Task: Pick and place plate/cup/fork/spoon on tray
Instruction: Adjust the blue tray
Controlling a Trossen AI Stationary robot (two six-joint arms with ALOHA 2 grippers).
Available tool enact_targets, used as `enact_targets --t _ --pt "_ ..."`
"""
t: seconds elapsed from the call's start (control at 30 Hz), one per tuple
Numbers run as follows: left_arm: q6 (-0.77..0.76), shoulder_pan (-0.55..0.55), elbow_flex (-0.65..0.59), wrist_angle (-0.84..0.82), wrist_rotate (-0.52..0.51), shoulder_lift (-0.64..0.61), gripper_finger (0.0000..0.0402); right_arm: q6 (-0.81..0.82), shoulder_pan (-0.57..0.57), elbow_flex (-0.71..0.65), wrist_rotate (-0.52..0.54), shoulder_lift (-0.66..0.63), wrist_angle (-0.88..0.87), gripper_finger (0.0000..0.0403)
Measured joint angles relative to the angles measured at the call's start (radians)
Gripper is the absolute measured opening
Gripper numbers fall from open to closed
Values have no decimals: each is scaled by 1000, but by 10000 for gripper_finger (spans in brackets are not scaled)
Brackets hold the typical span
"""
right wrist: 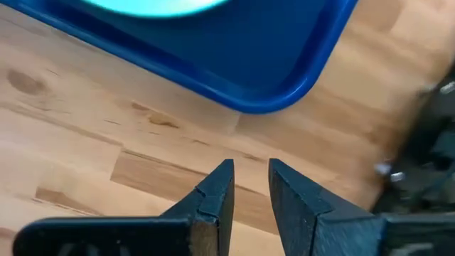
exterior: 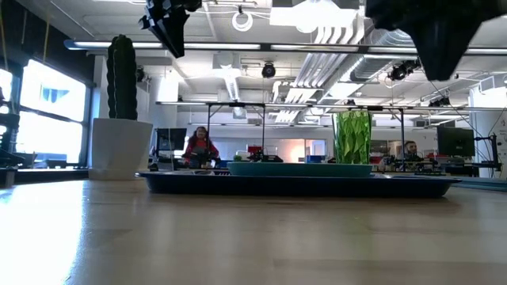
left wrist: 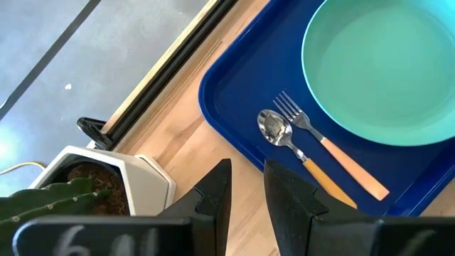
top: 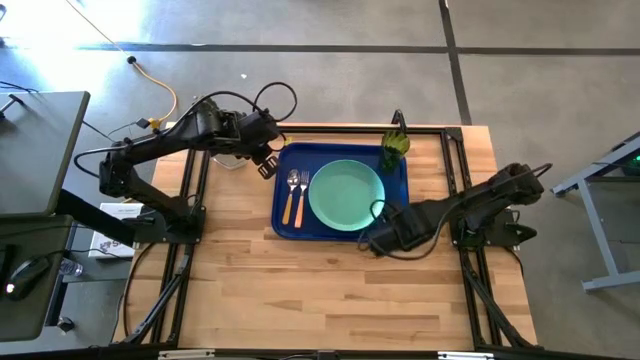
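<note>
The dark-blue tray [top: 285,226] lies on the table's far middle. On it rest the mint-green plate [top: 346,195], the spoon [top: 292,197] and the fork [top: 304,188] side by side left of the plate, and the dark-green cup [top: 395,150] upright in the far right corner. In the left wrist view the spoon [left wrist: 283,139] and the fork [left wrist: 313,131] lie with their metal ends toward the far edge. My left gripper [top: 265,166] hovers above the tray's far left corner, narrowly open and empty. My right gripper [top: 378,243] hovers off the tray's near right corner, narrowly open and empty.
A cactus in a white hexagonal pot [left wrist: 106,186] stands left of the tray under my left arm; it also shows in the low view [exterior: 120,119]. A black frame rail [top: 455,170] runs along the table's right side. Bare wood [top: 330,290] lies near the front edge.
</note>
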Motion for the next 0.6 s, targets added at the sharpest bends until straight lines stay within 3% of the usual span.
enact_targets --t 0.23,0.6 --pt "-9 0 0 0 1 0 74 149 41 -201 -16 -49 173 80" --pt "-11 0 0 0 16 0 74 173 39 -410 -74 -50 432 80"
